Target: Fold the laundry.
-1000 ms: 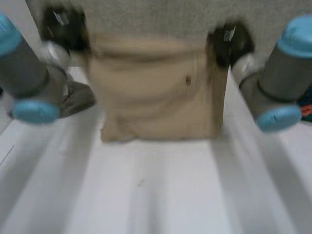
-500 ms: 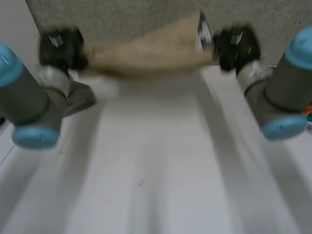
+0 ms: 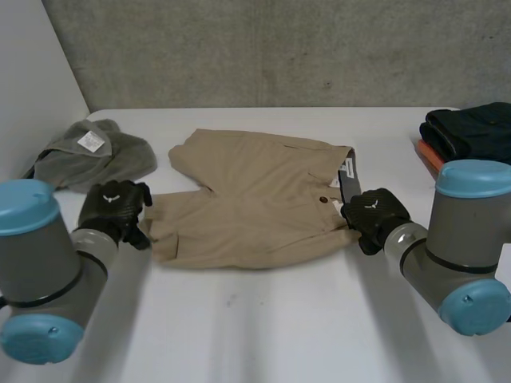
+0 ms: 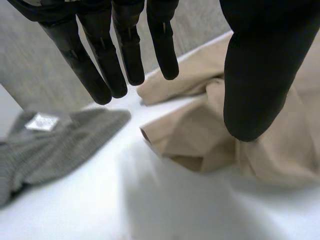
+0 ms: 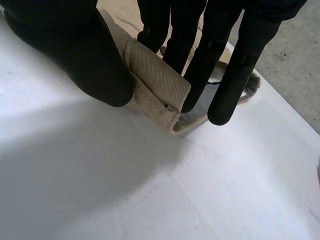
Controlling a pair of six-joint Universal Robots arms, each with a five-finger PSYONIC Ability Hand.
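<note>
- Tan shorts lie spread out in the middle of the white table, with the waistband towards the right hand and the leg ends towards the left hand.
- The cloth is mostly flat, with soft wrinkles and a bunched, folded-over patch at the leg end nearest the left hand.
- The left hand is just beside that leg end. In the left wrist view its fingers are straight and spread well away from the thumb, above the table and the cloth, and they hold nothing.
- The right hand is at the near corner of the waistband. In the right wrist view that corner stands up between the thumb and the straight fingers, pinched between them.
- A grey garment lies crumpled near the table's far left corner, a white label showing, close to the left hand and apart from the shorts.
- Dark folded clothes are stacked at the table's right edge, well apart from the shorts.
</note>
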